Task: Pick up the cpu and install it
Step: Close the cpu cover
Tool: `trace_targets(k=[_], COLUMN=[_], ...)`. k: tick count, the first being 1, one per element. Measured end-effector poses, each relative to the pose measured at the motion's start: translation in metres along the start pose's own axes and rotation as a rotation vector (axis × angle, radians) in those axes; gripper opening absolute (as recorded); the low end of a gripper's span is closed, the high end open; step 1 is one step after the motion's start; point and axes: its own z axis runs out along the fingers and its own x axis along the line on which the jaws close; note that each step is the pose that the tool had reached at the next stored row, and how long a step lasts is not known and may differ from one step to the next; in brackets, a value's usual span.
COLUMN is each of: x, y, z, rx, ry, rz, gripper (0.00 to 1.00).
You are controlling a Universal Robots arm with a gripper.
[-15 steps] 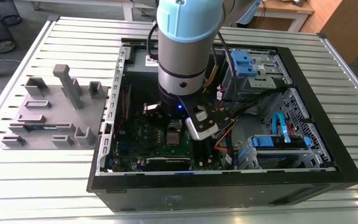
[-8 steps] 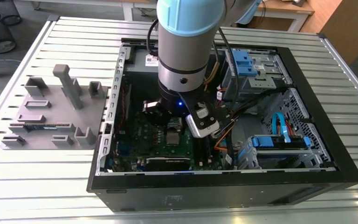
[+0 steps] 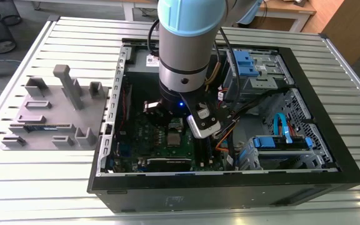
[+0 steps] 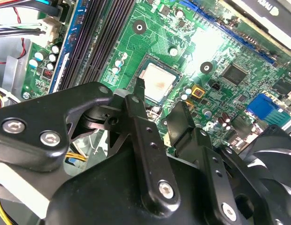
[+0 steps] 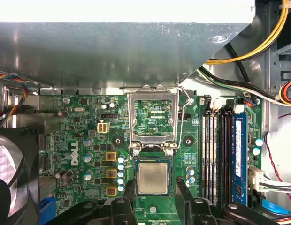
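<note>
The cpu (image 5: 152,177), a small silver square, lies flat in its socket on the green motherboard (image 5: 80,140). The socket's metal load frame (image 5: 152,117) stands swung open just beyond it. My gripper (image 5: 155,183) hovers over the chip, open, with one black finger (image 5: 130,190) on each side of the chip and nothing between them. In the second wrist view the cpu (image 4: 158,83) shows just past the fingertips (image 4: 140,85) of the gripper (image 4: 160,96). In the exterior view the gripper (image 3: 170,123) reaches down inside the open computer case (image 3: 230,187), right above the cpu (image 3: 174,139).
Black memory slots (image 5: 213,154) and a blue-labelled memory stick (image 5: 238,154) run beside the socket. A black fan (image 5: 9,173) sits on the other side. Loose cables (image 5: 258,28) and blue drive bays (image 3: 280,140) crowd the case. A grey fixture tray (image 3: 55,112) sits on the slatted table.
</note>
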Motion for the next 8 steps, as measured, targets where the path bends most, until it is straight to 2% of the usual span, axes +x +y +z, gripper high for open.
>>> trace_targets(k=[3,6,7,8], x=[0.0000,0.0000,0.0000,0.0000], y=[0.0000,0.0000,0.0000,0.0000], z=[-0.0001,-0.0001,-0.0002,-0.0002], rx=[0.0000,0.0000,0.0000,0.0000], ry=[0.0000,0.0000,0.0000,0.0000], rz=[0.000,0.000,0.000,0.000], gripper=[0.45,0.27,0.27,0.21])
